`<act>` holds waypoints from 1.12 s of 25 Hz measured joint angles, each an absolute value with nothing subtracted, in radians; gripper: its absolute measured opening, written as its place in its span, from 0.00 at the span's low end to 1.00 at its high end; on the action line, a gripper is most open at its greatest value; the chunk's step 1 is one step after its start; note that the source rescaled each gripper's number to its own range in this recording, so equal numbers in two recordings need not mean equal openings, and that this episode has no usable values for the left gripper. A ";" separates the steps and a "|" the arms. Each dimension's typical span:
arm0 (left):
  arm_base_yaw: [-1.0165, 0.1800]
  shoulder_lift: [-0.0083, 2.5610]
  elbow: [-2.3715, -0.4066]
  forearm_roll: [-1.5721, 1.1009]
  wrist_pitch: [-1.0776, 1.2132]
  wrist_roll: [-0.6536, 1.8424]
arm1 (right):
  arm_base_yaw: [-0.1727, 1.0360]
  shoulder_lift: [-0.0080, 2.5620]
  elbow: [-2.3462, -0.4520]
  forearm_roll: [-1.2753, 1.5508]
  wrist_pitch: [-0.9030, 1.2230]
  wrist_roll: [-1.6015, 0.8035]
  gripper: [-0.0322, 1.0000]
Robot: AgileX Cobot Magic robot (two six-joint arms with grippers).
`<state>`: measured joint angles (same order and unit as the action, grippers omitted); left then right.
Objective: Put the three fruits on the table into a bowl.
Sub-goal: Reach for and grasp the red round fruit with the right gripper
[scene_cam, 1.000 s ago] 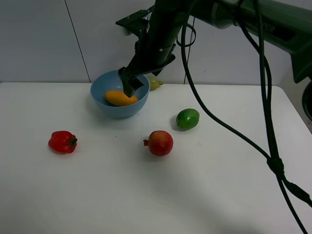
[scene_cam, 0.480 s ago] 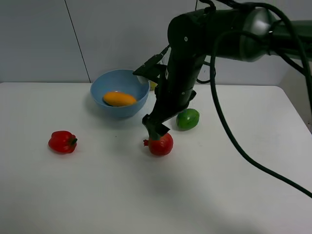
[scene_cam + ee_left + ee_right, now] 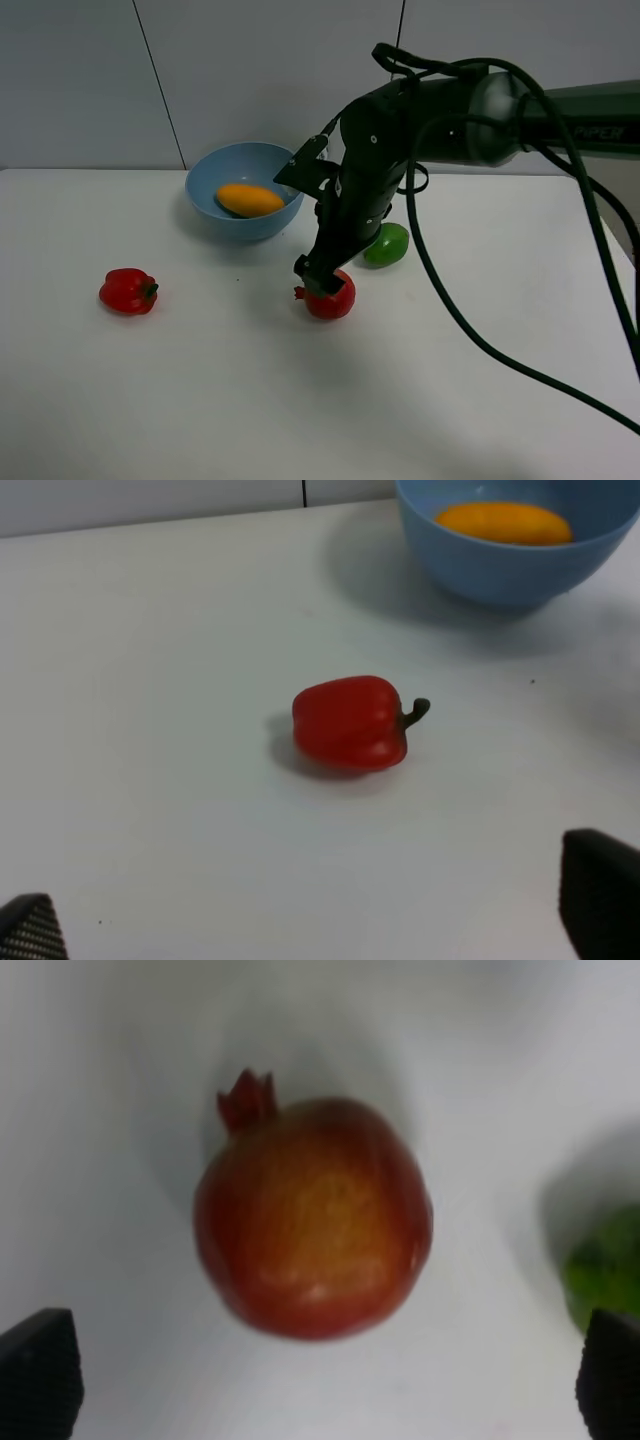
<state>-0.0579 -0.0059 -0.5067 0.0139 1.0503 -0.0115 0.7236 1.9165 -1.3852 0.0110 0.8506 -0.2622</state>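
The orange-yellow mango [image 3: 248, 200] lies in the light-blue bowl [image 3: 215, 166] at the back of the white table [image 3: 200, 400]. The red pomegranate [image 3: 336, 300] sits on the table in front of the bowl. The green fruit [image 3: 392, 244] sits just right of and behind it, partly hidden by the arm. My right gripper [image 3: 318, 279] is open directly over the pomegranate [image 3: 313, 1217], its fingertips [image 3: 40, 1370] set wide on either side. The green fruit [image 3: 605, 1260] shows at that view's edge. My left gripper [image 3: 312, 920] is open and empty, facing the bowl [image 3: 500, 570] and mango [image 3: 505, 523].
A red bell pepper [image 3: 128, 291] with a green stem lies at the left of the table; it also shows in the left wrist view [image 3: 350, 723]. The right arm and its cables reach across from the right, above the table's back half.
The right gripper has left the bowl, with the mango staying inside, and swung forward and down over the pomegranate. It is now lower and closer to the pomegranate than half a second ago.
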 joint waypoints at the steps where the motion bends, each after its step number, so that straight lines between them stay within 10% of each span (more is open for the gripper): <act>1: -0.058 -0.006 -0.507 0.014 1.050 -0.011 | 0.724 1.928 -1.385 0.013 0.840 -0.266 1.00; 28: -0.058 -0.006 -0.507 0.014 1.050 -0.011 | 0.724 2.135 -1.380 0.040 0.709 -0.349 1.00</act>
<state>-0.0579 -0.0059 -0.5067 0.0139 1.0503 -0.0115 0.7236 2.1346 -1.3800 0.0403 0.7088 -0.3490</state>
